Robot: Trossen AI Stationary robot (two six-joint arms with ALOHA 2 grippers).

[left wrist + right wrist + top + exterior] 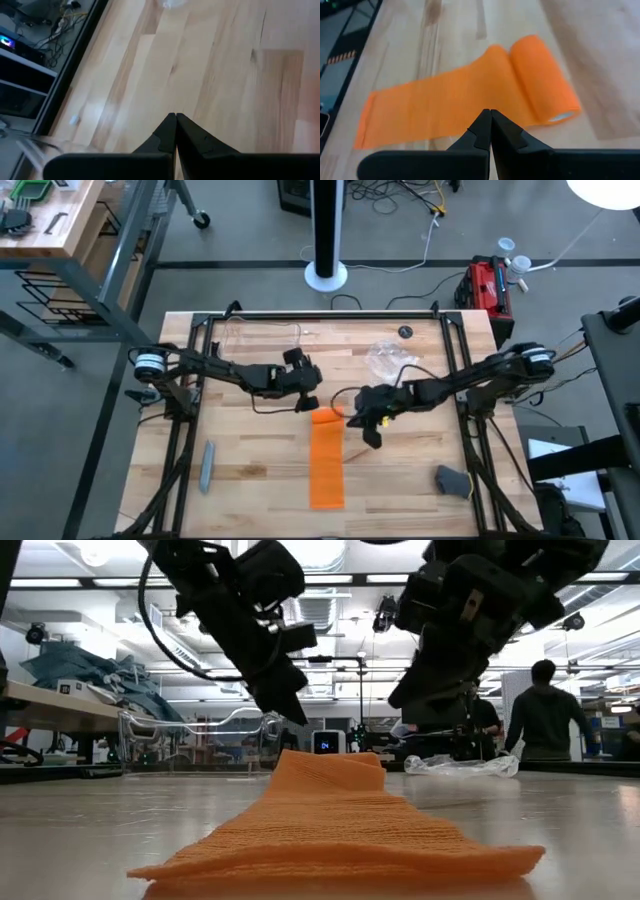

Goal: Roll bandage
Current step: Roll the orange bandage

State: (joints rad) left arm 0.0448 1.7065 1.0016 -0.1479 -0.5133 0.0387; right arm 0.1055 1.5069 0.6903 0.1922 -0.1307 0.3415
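Worktop point(260, 470): light wood planks, framed by dark rails. Grey bar point(207, 466): lies near the front, well apart from the left pincer point(307, 402), on its outer side. Clear plastic wrap point(388, 360): crinkled, lies just behind the right pincer point(372, 435). Dark grey block point(452, 479): near the front corner, on the right pincer's outer side. Small black disc point(404, 332): behind the wrap. Person point(545, 720): stands in the room beyond, back turned.

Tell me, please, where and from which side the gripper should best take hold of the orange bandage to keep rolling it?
Probably the rolled end of the bandage, at its open core end, coming down from above with one finger on each flat end. The roll is a firm cylinder, while the flat strip lies limp against the table. The right gripper, shut, hovers nearest.
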